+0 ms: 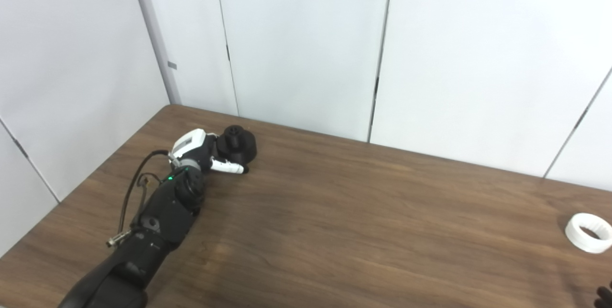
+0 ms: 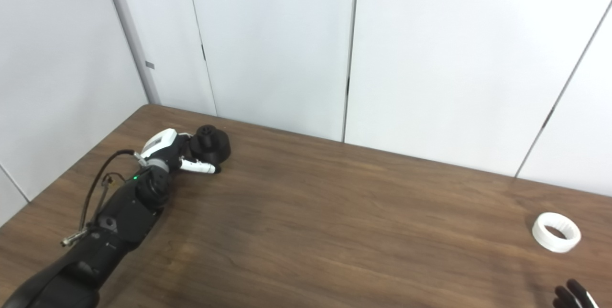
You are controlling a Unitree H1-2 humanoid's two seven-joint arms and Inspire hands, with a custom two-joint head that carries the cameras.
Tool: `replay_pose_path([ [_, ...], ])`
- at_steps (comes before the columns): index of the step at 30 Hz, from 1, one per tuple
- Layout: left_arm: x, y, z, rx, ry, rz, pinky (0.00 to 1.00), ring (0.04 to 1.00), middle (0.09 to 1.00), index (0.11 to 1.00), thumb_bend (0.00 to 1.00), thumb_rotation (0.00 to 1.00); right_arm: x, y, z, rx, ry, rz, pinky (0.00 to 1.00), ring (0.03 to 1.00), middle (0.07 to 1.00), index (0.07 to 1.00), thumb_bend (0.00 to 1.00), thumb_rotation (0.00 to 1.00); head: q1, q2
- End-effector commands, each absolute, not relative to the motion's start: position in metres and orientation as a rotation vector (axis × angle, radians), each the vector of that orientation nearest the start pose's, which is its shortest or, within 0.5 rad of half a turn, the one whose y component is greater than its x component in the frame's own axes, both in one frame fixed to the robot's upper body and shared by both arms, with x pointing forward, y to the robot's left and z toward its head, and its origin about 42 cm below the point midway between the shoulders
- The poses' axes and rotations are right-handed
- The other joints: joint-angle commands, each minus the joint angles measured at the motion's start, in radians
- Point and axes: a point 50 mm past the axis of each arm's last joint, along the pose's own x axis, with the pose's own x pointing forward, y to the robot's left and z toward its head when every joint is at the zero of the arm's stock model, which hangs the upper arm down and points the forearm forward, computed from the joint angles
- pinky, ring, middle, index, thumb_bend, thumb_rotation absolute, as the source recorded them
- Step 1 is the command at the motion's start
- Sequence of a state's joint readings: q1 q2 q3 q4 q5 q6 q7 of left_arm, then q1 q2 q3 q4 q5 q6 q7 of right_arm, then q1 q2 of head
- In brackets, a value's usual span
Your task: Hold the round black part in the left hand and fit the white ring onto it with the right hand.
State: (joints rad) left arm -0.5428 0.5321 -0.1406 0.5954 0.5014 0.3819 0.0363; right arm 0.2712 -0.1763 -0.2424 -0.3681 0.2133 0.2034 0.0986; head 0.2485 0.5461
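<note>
The round black part point(image 1: 237, 144) rests on the table's far left, with a small knob on top. My left hand point(image 1: 203, 152) is wrapped around its left side. The white thumb lies against the part's front base, and the other fingers are hidden behind it. The white ring point(image 2: 556, 232) lies flat on the wood near the right edge, with nothing touching it. Only the dark fingertips of my right hand point(image 2: 573, 294) show at the bottom right corner. They are spread, hold nothing, and sit a short way in front of the ring.
The brown wooden table point(image 1: 363, 222) runs up to white wall panels point(image 1: 306, 45) at the back and left. My left forearm point(image 1: 162, 212), with a looping black cable, lies along the table's left part.
</note>
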Motion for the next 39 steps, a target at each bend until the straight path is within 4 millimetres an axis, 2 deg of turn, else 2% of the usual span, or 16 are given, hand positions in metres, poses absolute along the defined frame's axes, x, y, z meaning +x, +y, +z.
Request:
replay_pose_path([
  [1, 0.457, 0.406, 0.194, 1.083, 0.315, 0.288, 1.00, 1.000, 0.962, 0.823, 1.00, 0.35, 0.190, -0.326, 0.150, -0.030, -0.007, -0.138, 1.00, 0.939, 0.906, 0.925, 0.81, 0.98, 0.001, 0.001],
  [7, 0.461, 0.403, 0.194, 1.056, 0.293, 0.306, 1.00, 0.997, 0.949, 0.808, 1.00, 0.32, 0.189, -0.324, 0.152, -0.030, -0.002, -0.136, 1.00, 0.949, 0.910, 0.933, 0.81, 0.98, -0.003, 0.003],
  [13, 0.464, 0.400, 0.194, 1.011, 0.275, 0.350, 1.00, 1.000, 0.972, 0.816, 1.00, 0.33, 0.188, -0.323, 0.153, -0.025, -0.005, -0.134, 1.00, 0.934, 0.906, 0.926, 0.80, 0.98, -0.005, 0.005],
  [18, 0.468, 0.395, 0.189, 0.984, 0.266, 0.384, 1.00, 1.000, 0.956, 0.800, 1.00, 0.33, 0.188, -0.322, 0.153, -0.027, -0.004, -0.137, 0.98, 0.920, 0.889, 0.910, 0.80, 0.97, -0.008, 0.006],
  [25, 0.471, 0.391, 0.182, 0.980, 0.275, 0.374, 1.00, 0.993, 0.944, 0.794, 1.00, 0.34, 0.188, -0.322, 0.153, -0.033, 0.000, -0.141, 0.88, 0.906, 0.875, 0.896, 0.80, 0.96, -0.010, 0.008],
  [26, 0.471, 0.390, 0.181, 0.978, 0.276, 0.374, 1.00, 0.992, 0.945, 0.790, 1.00, 0.34, 0.187, -0.322, 0.153, -0.038, 0.000, -0.141, 0.91, 0.906, 0.874, 0.898, 0.80, 0.97, -0.010, 0.008],
  [34, 0.472, 0.388, 0.177, 0.964, 0.288, 0.370, 1.00, 0.992, 0.942, 0.789, 1.00, 0.34, 0.187, -0.321, 0.154, -0.031, -0.003, -0.139, 0.90, 0.902, 0.878, 0.903, 0.78, 0.97, -0.011, 0.010],
  [39, 0.471, 0.389, 0.173, 0.936, 0.279, 0.381, 1.00, 0.987, 0.937, 0.779, 1.00, 0.33, 0.187, -0.321, 0.154, -0.035, -0.002, -0.136, 0.97, 0.919, 0.887, 0.913, 0.78, 0.98, -0.011, 0.011],
])
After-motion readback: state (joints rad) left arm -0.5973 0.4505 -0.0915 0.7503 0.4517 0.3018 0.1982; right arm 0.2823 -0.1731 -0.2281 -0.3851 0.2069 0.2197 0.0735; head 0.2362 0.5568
